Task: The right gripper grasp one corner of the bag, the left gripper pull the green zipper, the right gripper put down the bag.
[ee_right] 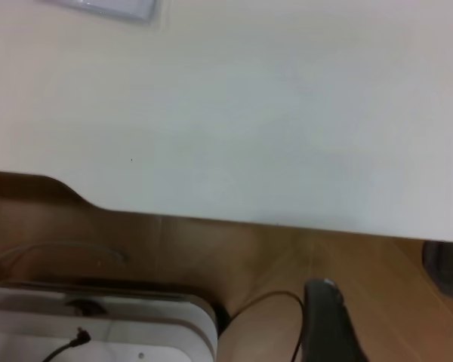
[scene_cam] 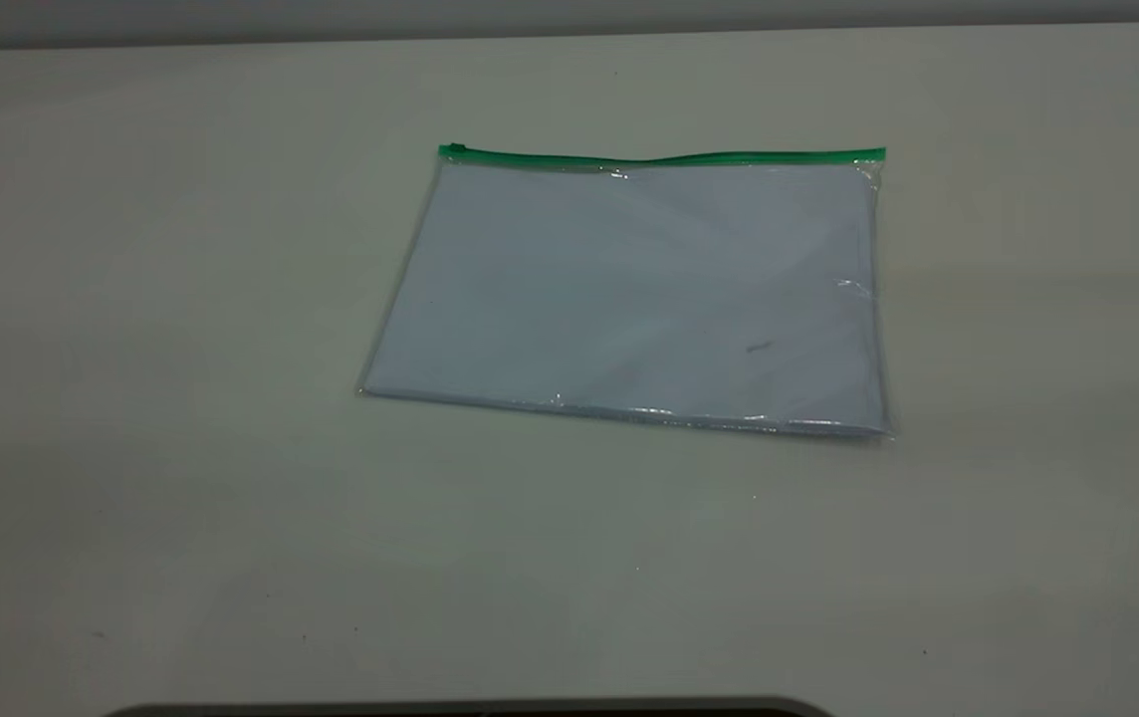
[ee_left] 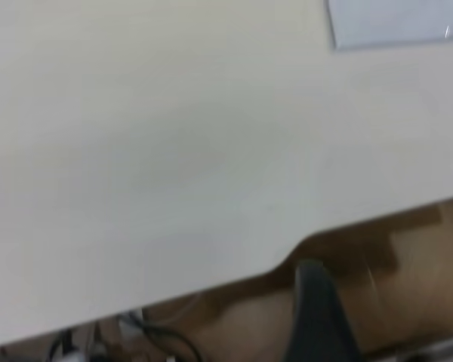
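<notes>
The bag (scene_cam: 629, 299) is lying flat on the bench (scene_cam: 131, 448), with nothing holding it. Its green zipper (scene_cam: 669, 157) is running along the bag's far edge, and the slider (scene_cam: 455, 150) is sitting at the end of the bag nearer your left arm.

The left end effector (ee_left: 317, 324) and the right end effector (ee_right: 328, 324) are both hanging off the bench edge, well apart from the bag. Each wrist view is catching only a corner of the bag, and I cannot tell whether either end effector is wide or narrow.

This layout is fitting two stages: a bag waiting to be gripped at a corner, or a bag set down again after the zipper pull. I cannot tell whether the zip track is sealed or parted, so I am not settling which.

If you are heading in for the corner grip, you are wanting the corner at the zipper edge farthest from the slider. Pinch only the rim there, so the track is staying taut and straight when the slider is being drawn.

The bag is clear, and it is holding what look like flat white sheets filling nearly its whole area. They are lying flush and are not poking out.
</notes>
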